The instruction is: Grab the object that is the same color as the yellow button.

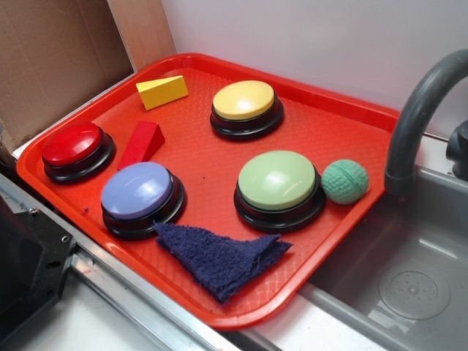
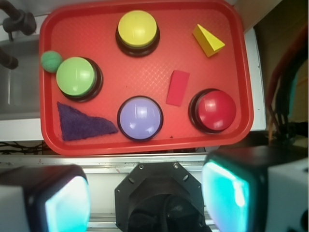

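Note:
The object, a small yellow wedge block (image 1: pixel 161 91) (image 2: pixel 208 40), lies in the far left corner of the red tray (image 1: pixel 344 153) (image 2: pixel 145 72). The yellow button (image 1: pixel 244 102) (image 2: pixel 138 29), a dome on a black base, stands to its right at the back of the tray. My gripper (image 2: pixel 147 198) hangs high above the near side of the tray, off its front edge, open, its two pale cyan pads wide apart with nothing between them. It does not show in the exterior view.
On the tray are also a red button (image 1: pixel 72 144), a red wedge (image 1: pixel 142 144), a purple button (image 1: pixel 138 191), a pale green button (image 1: pixel 278 181), a green ball (image 1: pixel 344 181) and a dark blue cloth (image 1: pixel 219 257). A grey sink (image 1: pixel 409 278) with faucet (image 1: pixel 420 110) lies right.

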